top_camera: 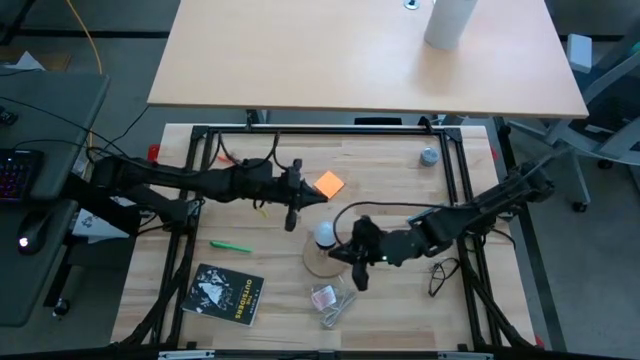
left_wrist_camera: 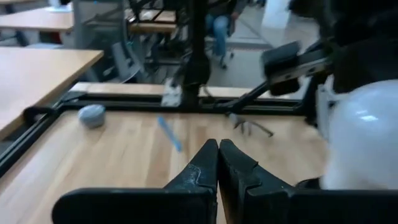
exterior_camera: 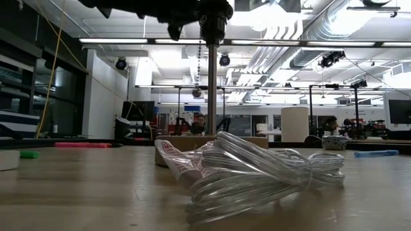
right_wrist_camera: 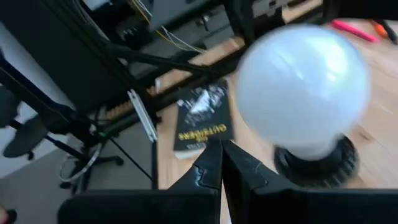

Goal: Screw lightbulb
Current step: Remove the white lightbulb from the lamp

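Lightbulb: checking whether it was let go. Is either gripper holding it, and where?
Nothing is held. The lightbulb sits in its socket; the left gripper and right gripper are shut, empty.

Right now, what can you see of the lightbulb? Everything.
The lightbulb is a white frosted globe, matte with soft highlights, standing upright with its neck down in a black socket; its base is hidden there, so how far it is threaded cannot be told. The socket sits on a tan round disc near the table's middle. Nothing grips it: the right tool is shut just beside it, the left tool shut and a little farther off. The high view shows the bulb between the two tools.
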### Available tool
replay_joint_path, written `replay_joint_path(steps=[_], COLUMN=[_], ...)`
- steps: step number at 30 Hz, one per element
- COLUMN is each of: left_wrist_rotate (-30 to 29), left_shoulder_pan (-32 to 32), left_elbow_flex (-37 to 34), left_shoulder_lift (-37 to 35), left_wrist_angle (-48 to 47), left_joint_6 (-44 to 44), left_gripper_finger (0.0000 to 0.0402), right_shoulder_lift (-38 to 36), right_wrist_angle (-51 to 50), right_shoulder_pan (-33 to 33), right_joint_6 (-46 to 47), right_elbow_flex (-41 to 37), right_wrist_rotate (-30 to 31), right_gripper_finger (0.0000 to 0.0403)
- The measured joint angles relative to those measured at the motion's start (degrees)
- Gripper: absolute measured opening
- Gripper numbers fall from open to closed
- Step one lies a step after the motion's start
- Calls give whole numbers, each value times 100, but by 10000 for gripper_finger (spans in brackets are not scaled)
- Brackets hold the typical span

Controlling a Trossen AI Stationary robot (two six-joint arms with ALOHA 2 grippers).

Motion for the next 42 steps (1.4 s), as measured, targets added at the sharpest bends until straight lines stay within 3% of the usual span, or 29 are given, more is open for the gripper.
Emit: replay_joint_path(steps=[9, 20, 28, 36, 39, 42], left_wrist_rotate=[223, 394, 477, 710, 358, -911], left_shoulder_pan=[-294, -643, -861, -1023, -1026, -1011], left_elbow_flex=[0, 0, -4, -4, -4, -2], left_shoulder_lift=[1, -131, -608, -1543, -1920, -2068], left_wrist_angle=[79, -118, -1051, -2347, -2665, -2675], left_joint_6=[-155, -690, -829, -1095, -942, -383], left_gripper_finger=[0, 0, 0, 0, 0, 0], right_shoulder_lift=[154, 77, -290, -965, -1203, -1299], right_wrist_angle=[350, -53, -872, -2139, -2478, -2474], right_shoulder_pan=[-146, -218, -220, -218, -218, -181], right_joint_6=[-260, -285, -259, -206, -36, 12], right_elbow_flex=[0, 0, 0, 0, 0, 2], right_wrist_rotate=[-50, -90, 55, 460, 514, 492], right_gripper_finger=[0, 0, 0, 0, 0, 0])
